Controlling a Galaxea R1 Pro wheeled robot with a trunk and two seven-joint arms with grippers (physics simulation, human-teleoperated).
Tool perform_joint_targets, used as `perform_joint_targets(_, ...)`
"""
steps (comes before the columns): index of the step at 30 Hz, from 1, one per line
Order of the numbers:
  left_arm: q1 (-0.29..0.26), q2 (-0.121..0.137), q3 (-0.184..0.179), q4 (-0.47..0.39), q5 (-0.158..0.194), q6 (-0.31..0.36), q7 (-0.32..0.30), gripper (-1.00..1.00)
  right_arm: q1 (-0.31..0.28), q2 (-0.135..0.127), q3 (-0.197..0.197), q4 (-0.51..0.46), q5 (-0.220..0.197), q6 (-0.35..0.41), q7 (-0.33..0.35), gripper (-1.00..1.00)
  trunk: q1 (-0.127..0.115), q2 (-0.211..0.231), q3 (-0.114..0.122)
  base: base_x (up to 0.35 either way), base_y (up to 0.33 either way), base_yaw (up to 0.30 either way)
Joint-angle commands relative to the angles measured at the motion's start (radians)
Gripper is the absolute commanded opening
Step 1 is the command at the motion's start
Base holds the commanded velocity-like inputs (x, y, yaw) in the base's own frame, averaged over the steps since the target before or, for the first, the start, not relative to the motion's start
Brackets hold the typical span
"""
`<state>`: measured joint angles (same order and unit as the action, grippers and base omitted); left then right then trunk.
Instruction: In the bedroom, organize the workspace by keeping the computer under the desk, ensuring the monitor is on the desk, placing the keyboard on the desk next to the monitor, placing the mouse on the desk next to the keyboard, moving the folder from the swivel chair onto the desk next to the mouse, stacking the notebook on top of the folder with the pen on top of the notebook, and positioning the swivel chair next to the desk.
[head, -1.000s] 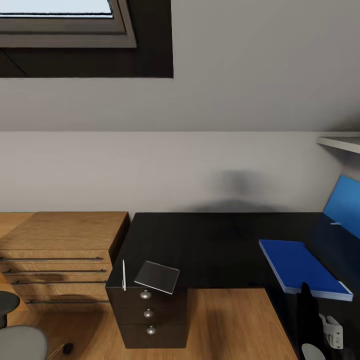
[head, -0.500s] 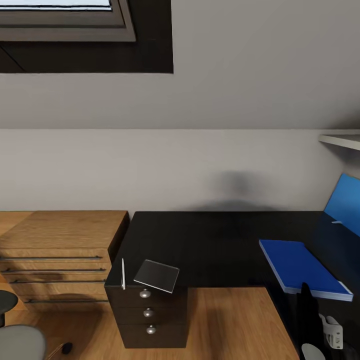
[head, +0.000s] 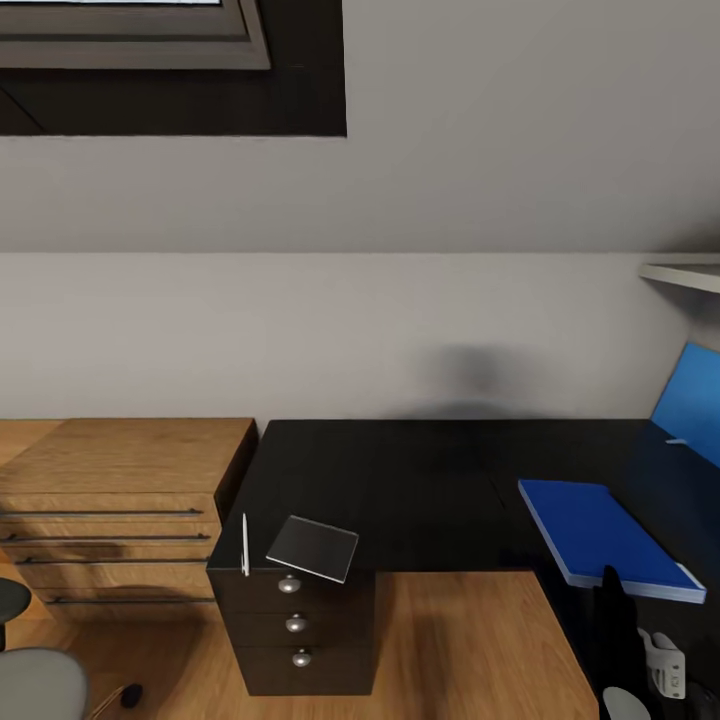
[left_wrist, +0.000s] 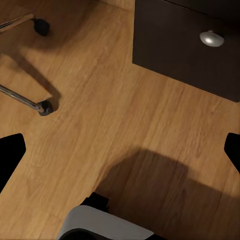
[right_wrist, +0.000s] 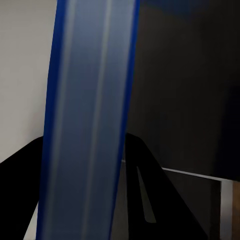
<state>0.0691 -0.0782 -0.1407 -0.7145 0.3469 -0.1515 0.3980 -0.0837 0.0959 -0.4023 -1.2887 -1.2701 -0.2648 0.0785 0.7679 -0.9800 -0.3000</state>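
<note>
I held the bright blue, white-edged folder (head: 600, 535) clamped in my right gripper (head: 612, 585) above the black desk (head: 420, 480); left gripper (left_wrist: 120, 150) spread open over floor.

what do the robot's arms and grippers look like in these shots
In the head view, the right arm's end is a black link with a white moulded bracket and a pale grey rounded part below. The right gripper has matte black wedge-shaped fingers; the left gripper shows black fingertips. No cables or markings are legible.

black gripper (head: 612, 600) fingers, white wrist housing (head: 664, 660)
</note>
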Motion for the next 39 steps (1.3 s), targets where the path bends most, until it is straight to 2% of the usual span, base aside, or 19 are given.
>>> perform_joint_targets(1,0.0,0.001,-0.005,-0.001,0.011,-0.005,0.005,1.0,-0.001,0.001,-0.001,0.001,-0.011,-0.001,0.008,-1.0,0.004,-0.008,-0.004,0.0,0.0,0.0)
perform_joint_targets(13,0.0,0.001,-0.005,-0.001,0.009,-0.006,0.004,1.0,-0.001,0.001,-0.001,0.0,-0.014,-0.002,0.013,-1.0,0.05,-0.092,-0.042,0.0,0.0,-0.007)
perform_joint_targets(25,0.0,0.002,-0.005,-0.003,0.009,-0.008,0.001,1.0,-0.001,0.001,-0.001,0.0,-0.014,-0.001,0.014,-1.0,0.05,-0.092,-0.042,0.0,0.0,-0.124)
perform_joint_targets(38,0.0,0.006,-0.003,-0.008,0.009,-0.01,-0.001,1.0,-0.001,0.005,0.0,-0.002,-0.017,0.003,0.015,-1.0,0.05,-0.092,-0.042,0.0,0.0,-0.015)
perform_joint_targets(39,0.0,0.01,0.002,-0.004,0.011,-0.008,0.004,1.0,-0.001,-0.001,0.006,-0.001,-0.011,-0.003,0.015,-1.0,0.05,-0.092,-0.042,0.0,0.0,0.0)
